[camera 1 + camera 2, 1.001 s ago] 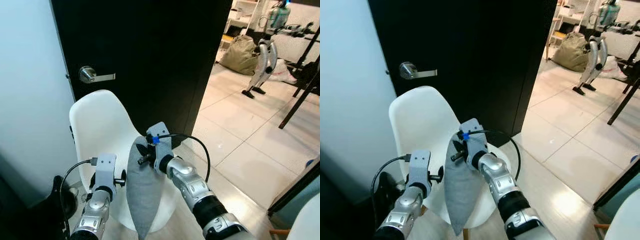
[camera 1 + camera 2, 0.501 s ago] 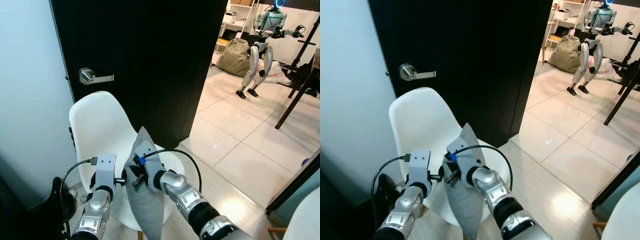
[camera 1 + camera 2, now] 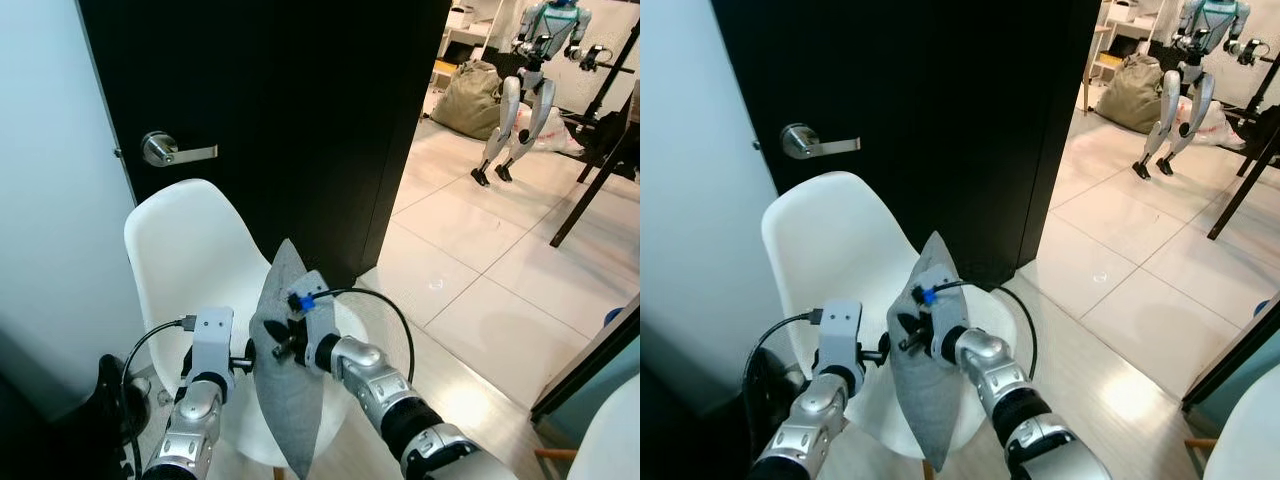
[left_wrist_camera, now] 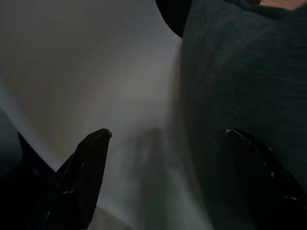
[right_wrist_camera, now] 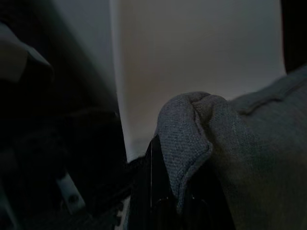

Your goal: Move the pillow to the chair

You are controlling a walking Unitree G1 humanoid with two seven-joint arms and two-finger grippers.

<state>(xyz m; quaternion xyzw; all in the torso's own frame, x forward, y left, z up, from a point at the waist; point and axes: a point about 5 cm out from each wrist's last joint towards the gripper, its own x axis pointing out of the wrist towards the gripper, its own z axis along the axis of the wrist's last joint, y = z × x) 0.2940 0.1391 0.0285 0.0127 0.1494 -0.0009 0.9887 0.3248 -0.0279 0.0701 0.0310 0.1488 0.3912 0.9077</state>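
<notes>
- Right gripper [image 3: 285,345] was clenched on the flat grey fabric pillow [image 3: 287,385]; its fingertips were mostly hidden behind the cloth. In the right wrist view a bunched fold of pillow [image 5: 192,129] sat pinched at the black finger [image 5: 153,191].
- Pillow hung upright, pointed tip up, over the seat of the white moulded plastic chair [image 3: 185,260]; lower tip just above frame bottom. Couldn't tell whether it touched the seat.
- Left gripper [image 4: 168,139] had fingers spread apart, gripping nothing, just beside the pillow over the chair seat.
- Behind the chair: black door [image 3: 280,110] w/ silver lever handle [image 3: 165,150].
- Through the doorway: pale tiled floor [image 3: 480,270], olive sack [image 3: 475,100], another humanoid robot [image 3: 525,75], head cut off at frame top.
</notes>
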